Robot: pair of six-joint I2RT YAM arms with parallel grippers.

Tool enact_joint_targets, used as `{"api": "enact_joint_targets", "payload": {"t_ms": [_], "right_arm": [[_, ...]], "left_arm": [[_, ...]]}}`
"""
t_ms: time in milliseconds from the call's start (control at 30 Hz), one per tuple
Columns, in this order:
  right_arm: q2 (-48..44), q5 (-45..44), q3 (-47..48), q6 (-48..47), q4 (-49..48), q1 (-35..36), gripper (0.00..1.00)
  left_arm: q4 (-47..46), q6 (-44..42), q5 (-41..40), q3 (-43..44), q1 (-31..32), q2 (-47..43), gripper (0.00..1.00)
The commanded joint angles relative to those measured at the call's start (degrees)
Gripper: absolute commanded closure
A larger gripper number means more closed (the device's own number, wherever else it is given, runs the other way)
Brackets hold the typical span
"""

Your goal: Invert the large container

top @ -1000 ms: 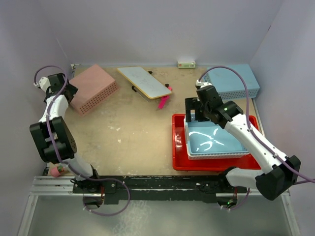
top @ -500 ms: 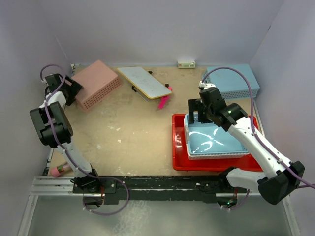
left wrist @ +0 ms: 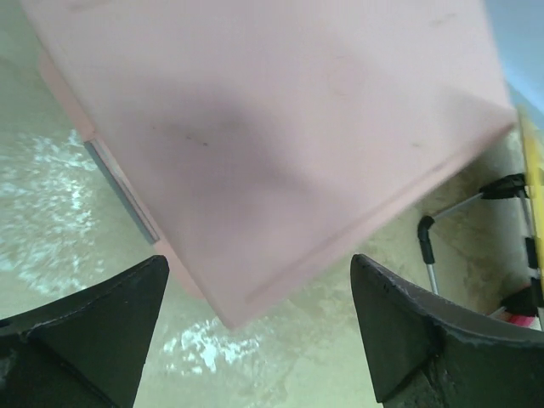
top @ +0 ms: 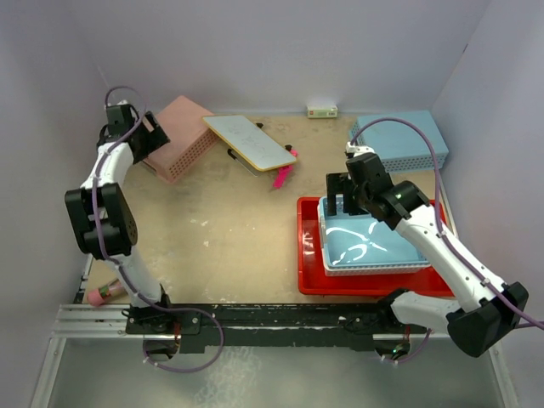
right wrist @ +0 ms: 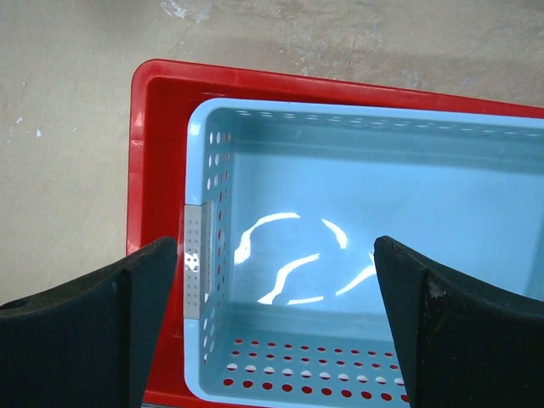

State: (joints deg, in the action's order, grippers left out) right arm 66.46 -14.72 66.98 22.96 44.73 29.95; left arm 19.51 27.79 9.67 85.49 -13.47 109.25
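The large container, a glossy red tray (top: pixel 310 255), lies right way up on the table at the right. A light-blue perforated basket (top: pixel 370 242) sits inside it. My right gripper (top: pixel 342 202) is open and empty, hovering over the basket's far left end. In the right wrist view the tray rim (right wrist: pixel 157 127) frames the basket (right wrist: pixel 365 212), and my open right gripper (right wrist: pixel 276 323) straddles the basket's end. My left gripper (top: pixel 151 140) is open at the back left, against the pink perforated basket (top: pixel 183 136). In the left wrist view that basket (left wrist: pixel 280 127) fills the space ahead of my open left gripper (left wrist: pixel 259 331).
A yellow-framed whiteboard (top: pixel 251 142) on wire legs and a pink marker (top: pixel 281 177) lie at the back middle. Another light-blue basket (top: pixel 399 138) lies upside down at the back right. A small white box (top: pixel 322 111) sits by the back wall. Walls close three sides.
My left arm has swung from the far left edge toward the back, and the pink basket has shifted right and toward the back wall. My right gripper has edged slightly right over the blue basket.
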Motion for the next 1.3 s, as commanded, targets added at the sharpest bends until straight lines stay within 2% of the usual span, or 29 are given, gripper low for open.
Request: {"api": "enact_joint_targets", "payload": {"t_ms": [0,200,400,567,700,867,1067,1267], "right_arm": [[-0.4,-0.9,-0.6,0.7,-0.5,-0.2,0.00],[1.3,1.0,-0.6,0.9,-2.2,-0.1,0.00],[2.0,1.5,-0.5,0.7,-2.8,-0.2,0.00],[1.6,1.3,-0.3,0.6,-2.7,-0.2,0.00],[0.3,0.5,-0.6,0.6,-1.4,-0.2,0.00],[-1.3,-0.4,-1.5,1.0,0.2,-0.2,0.00],[-2.4,0.9,-1.7,1.8,1.2,-0.1,0.00],[-2.2,1.8,-1.0,1.6,1.6,-0.2,0.00]], "left_arm": [[5.1,-6.1,-13.2,0.8,6.5,-11.0,0.15],[8.9,-6.3,-15.4,-4.8,15.4,-11.5,0.16],[8.3,-2.6,-11.4,-7.9,16.3,-4.5,0.17],[5.1,-0.3,-10.6,-3.6,13.5,1.7,0.17],[5.4,0.7,-11.1,2.8,7.5,6.5,0.17],[2.9,0.1,-11.2,6.1,2.3,9.1,0.17],[5.3,0.3,-13.2,14.1,0.2,15.0,0.17],[3.4,-0.5,-15.0,18.3,0.4,13.5,0.17]]}}
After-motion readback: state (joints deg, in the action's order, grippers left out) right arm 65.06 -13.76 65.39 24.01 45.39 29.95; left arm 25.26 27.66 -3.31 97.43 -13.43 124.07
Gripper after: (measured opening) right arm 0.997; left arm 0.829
